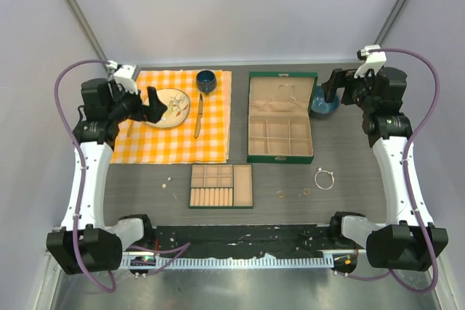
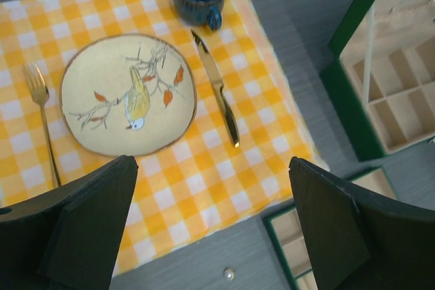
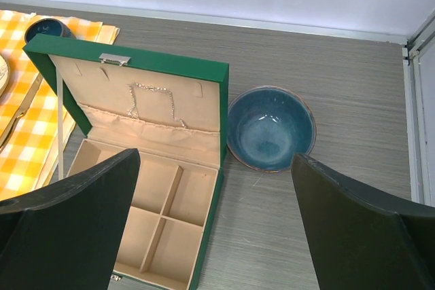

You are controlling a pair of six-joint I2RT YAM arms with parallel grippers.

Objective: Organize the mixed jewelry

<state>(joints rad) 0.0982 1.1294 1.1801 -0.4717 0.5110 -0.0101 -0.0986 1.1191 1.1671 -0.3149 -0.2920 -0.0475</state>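
We find both arms at the far side of the worktop [image 1: 356, 152]. The left gripper [image 1: 154, 109] hangs released, its fingers [image 2: 88, 225] spread wide and empty, over a bird-painted plate [image 2: 128, 93] on a checked cloth [image 2: 258, 140]. The right gripper [image 1: 328, 96] is equally open above an open green box [image 3: 146, 168] and a blue bowl [image 3: 270, 128]. The jewelry lies loose near the front: a silver bracelet loop [image 1: 324, 178] and two gold rings [image 1: 280, 194] right of the compartment tray [image 1: 243, 185], pale studs [image 1: 169, 179] left of it.
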